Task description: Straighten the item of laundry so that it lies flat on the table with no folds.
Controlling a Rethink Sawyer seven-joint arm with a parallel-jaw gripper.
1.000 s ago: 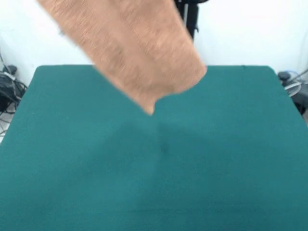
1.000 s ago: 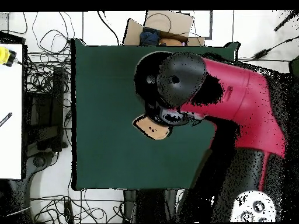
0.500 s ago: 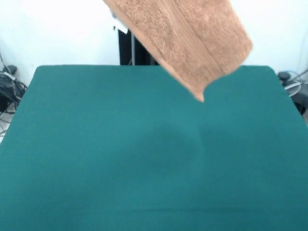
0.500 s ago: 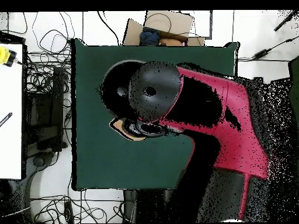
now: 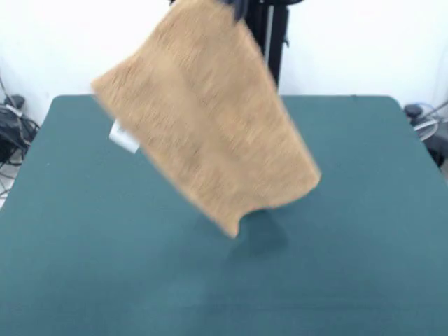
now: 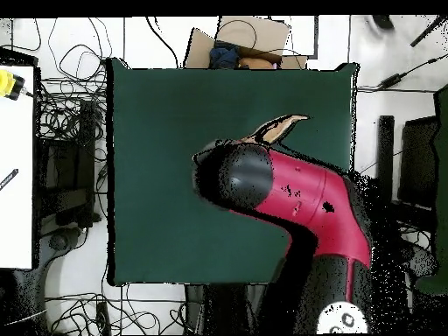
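Note:
The item of laundry (image 5: 210,133), an orange-tan terry towel, hangs tilted in the air above the table (image 5: 364,210), blurred as it swings. Its lowest corner hovers just over the green top and casts a shadow there. A small white tag (image 5: 124,136) shows at its left edge. My gripper (image 5: 234,5) is a dark tip at the top edge, shut on the towel's upper corner. In the overhead view the red arm (image 6: 297,197) covers the gripper, and only a sliver of the towel (image 6: 276,130) sticks out beyond it over the table (image 6: 157,131).
The black pedestal column (image 5: 276,35) stands behind the towel. In the overhead view, a cardboard box (image 6: 254,39) sits past the table's top edge. Tangled cables (image 6: 70,114) and a white desk (image 6: 16,175) lie to the left.
The towel has swung from the upper right of the front view down and to the left, more of it now showing. In the overhead view the arm's head moved right and toward the base.

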